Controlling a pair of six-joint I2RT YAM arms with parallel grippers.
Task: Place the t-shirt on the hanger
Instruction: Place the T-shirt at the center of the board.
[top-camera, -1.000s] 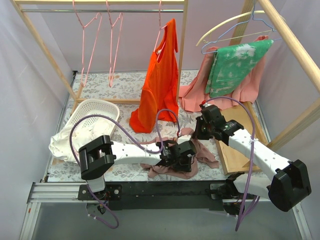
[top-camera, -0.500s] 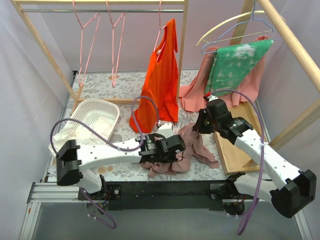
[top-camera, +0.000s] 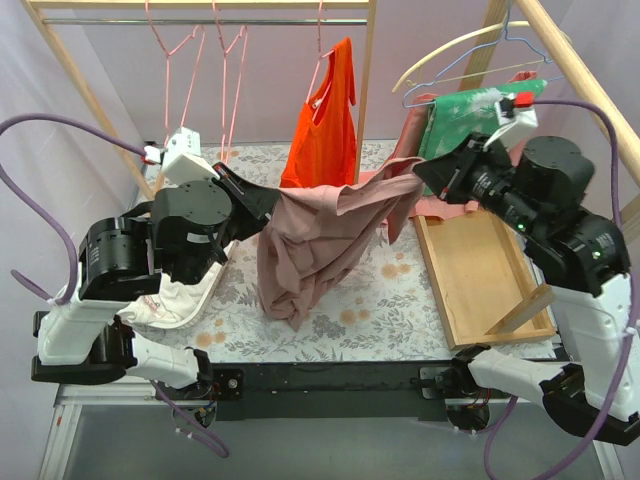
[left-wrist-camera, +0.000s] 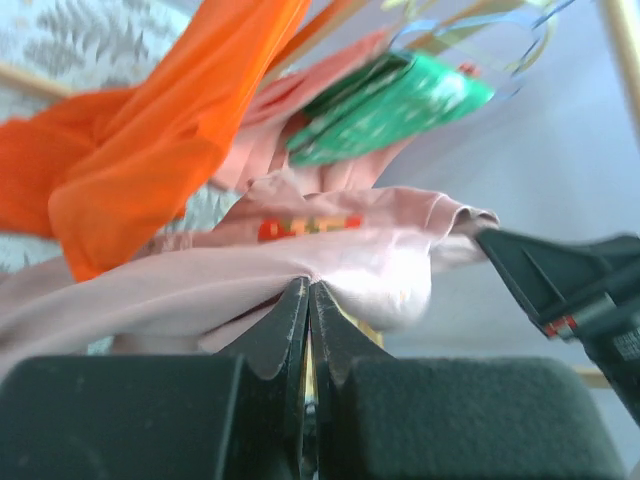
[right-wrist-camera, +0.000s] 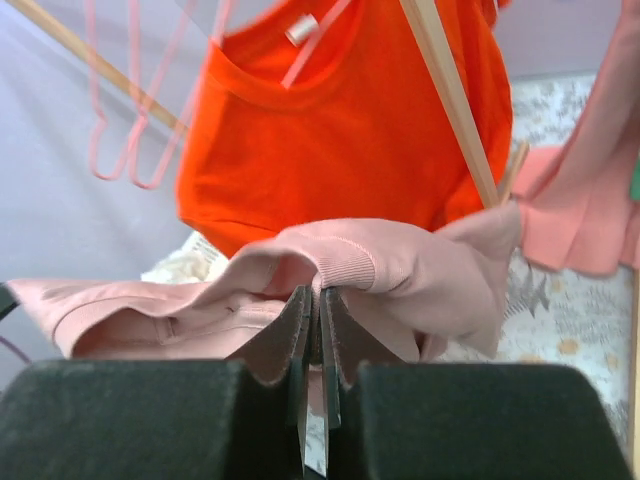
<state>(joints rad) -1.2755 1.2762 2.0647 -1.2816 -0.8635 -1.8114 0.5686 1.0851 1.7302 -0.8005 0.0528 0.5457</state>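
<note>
Over the back of the floral-patterned table cover (top-camera: 390, 310), a light wooden rack with a metal rail (top-camera: 366, 90). In front of that rack, raised off the table: printed dusty mauve-pink t-shirt (top-camera: 310, 250), upper edge pulled nearly level between the two arms, the rest sagging in loose folds; cannot tell whether the lowest fold touches the cover. On the rack's rail, by its right post, bright orange sleeveless top (top-camera: 325, 130), hanging straight behind the t-shirt. Right of the rack, green patterned cloth (top-camera: 450, 120) draped over a salmon-pink garment. Right of and in front of the rack, lying flat, shallow wooden tray (top-camera: 480, 280). On the left half of the rack's rail, two thin pink wire hangers (top-camera: 236, 80), bare, well behind the t-shirt. Before the rack's left side, left gripper (left-wrist-camera: 308, 290), jaws pressed together on a fold of t-shirt fabric (left-wrist-camera: 340, 270). Before the rack's right post, right gripper (right-wrist-camera: 312, 295), jaws likewise pinched tight on the t-shirt's ribbed edge (right-wrist-camera: 400, 270).
</note>
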